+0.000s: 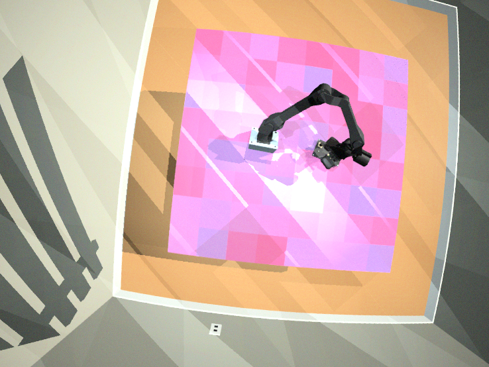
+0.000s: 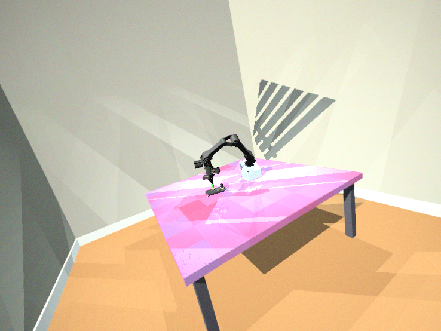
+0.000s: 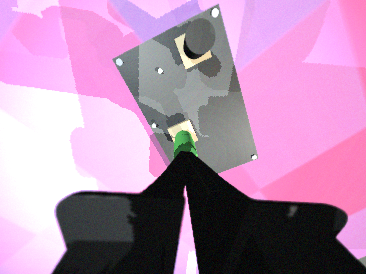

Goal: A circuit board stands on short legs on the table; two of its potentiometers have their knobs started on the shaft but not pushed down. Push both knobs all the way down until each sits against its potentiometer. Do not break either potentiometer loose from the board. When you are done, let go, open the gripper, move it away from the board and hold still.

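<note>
The dark grey circuit board (image 1: 319, 151) (image 2: 216, 191) (image 3: 225, 130) stands on the table under the wrist. A round black knob (image 2: 221, 185) (image 3: 201, 36) stands raised over a cream potentiometer (image 3: 189, 62) near one end; dark space shows below its cap in the wrist view. A slim green knob (image 2: 212, 186) (image 3: 184, 141) is over the other cream potentiometer (image 3: 187, 126). My gripper (image 2: 212, 183) (image 3: 185, 156) is shut, fingertips together, with nothing between them. The tips are at the top of the green knob and hide part of it. Whether they touch it, and its exact gap, I cannot tell.
The arm's pale base box (image 1: 263, 142) (image 2: 251, 172) is on the pink patchwork table (image 1: 232, 213) (image 2: 249, 217). The arm arches from it over to the board. Small white round spots mark the board's corners, and two more lie along one side.
</note>
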